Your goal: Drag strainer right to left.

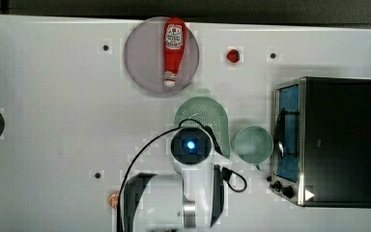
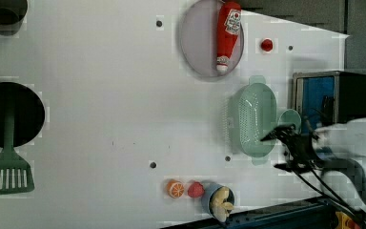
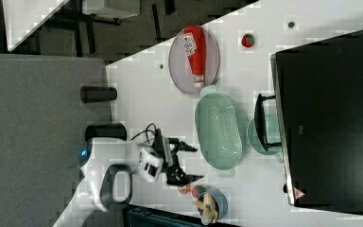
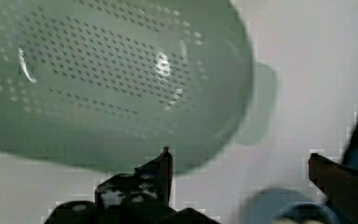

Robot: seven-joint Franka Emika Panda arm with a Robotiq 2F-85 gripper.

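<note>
The strainer [image 1: 205,115] is a pale mint-green oval colander with tiny holes and end tabs. It lies on the white table between the grey plate and the cup, and is also seen as the strainer [image 2: 255,117], [image 3: 217,130], [image 4: 121,79]. My gripper [image 2: 281,149] stands open by the strainer's end nearest the arm and holds nothing. In the right view the gripper [image 3: 194,163] hangs beside that end. In the wrist view the gripper [image 4: 240,156] has one finger high above the rim and the other over bare table. From above, the arm [image 1: 191,145] covers part of the strainer.
A round mint-green cup [image 1: 253,142] sits next to the strainer, before a black toaster oven [image 1: 333,140]. A grey plate [image 1: 142,63] carries a ketchup bottle [image 1: 174,48]. A bowl [image 2: 217,198], toy fruit [image 2: 175,188] and a green spatula [image 2: 7,169] lie near the table edges.
</note>
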